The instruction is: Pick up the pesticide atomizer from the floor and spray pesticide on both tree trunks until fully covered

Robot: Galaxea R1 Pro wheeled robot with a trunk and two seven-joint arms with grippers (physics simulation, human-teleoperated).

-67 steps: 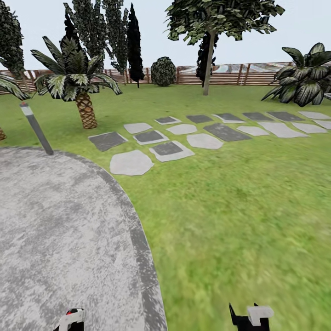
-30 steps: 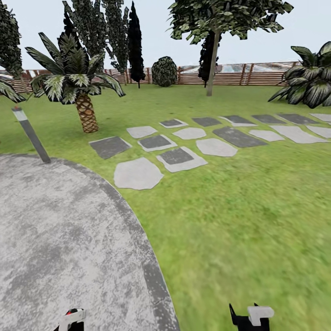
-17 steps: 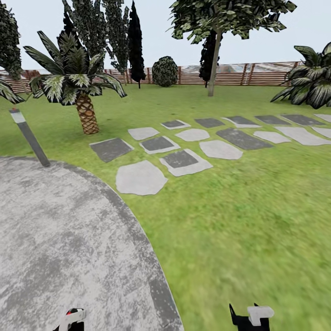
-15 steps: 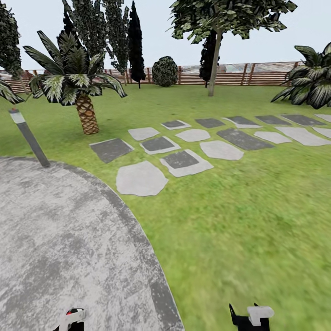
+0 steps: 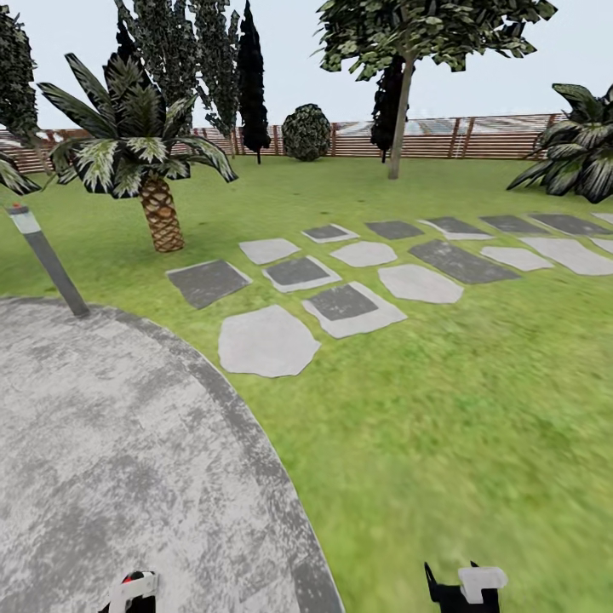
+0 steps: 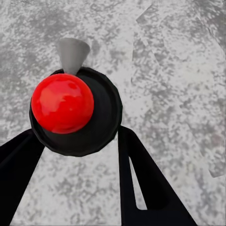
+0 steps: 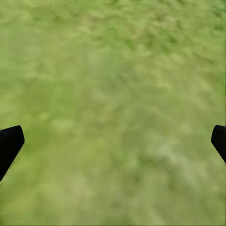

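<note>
My left gripper [image 6: 75, 141] is shut on the pesticide atomizer [image 6: 62, 102], a dark bottle with a red top and a grey nozzle, held above the grey speckled floor [image 6: 174, 94]. In the head view the left gripper [image 5: 132, 592] sits at the bottom edge over the paving [image 5: 102, 443]. My right gripper [image 5: 464, 587] hangs over the lawn [image 5: 443, 409], and its wrist view shows it [image 7: 114, 141] open with grass between the fingers. One tree with a pale straight trunk [image 5: 400, 119] stands far ahead near the slatted fence [image 5: 477, 140].
A palm [image 5: 157, 213] and a grey bollard lamp [image 5: 47, 260] stand left of the paving's curved edge. Flat stepping stones [image 5: 264, 340] cross the grass toward the right. Dark conifers [image 5: 253, 77], a round bush [image 5: 305, 132] and a broad-leaved plant [image 5: 579, 145] line the back.
The whole head view has shifted: stones, palm and tree drift down and rightward, so the camera has moved. Both grippers keep their place and state.
</note>
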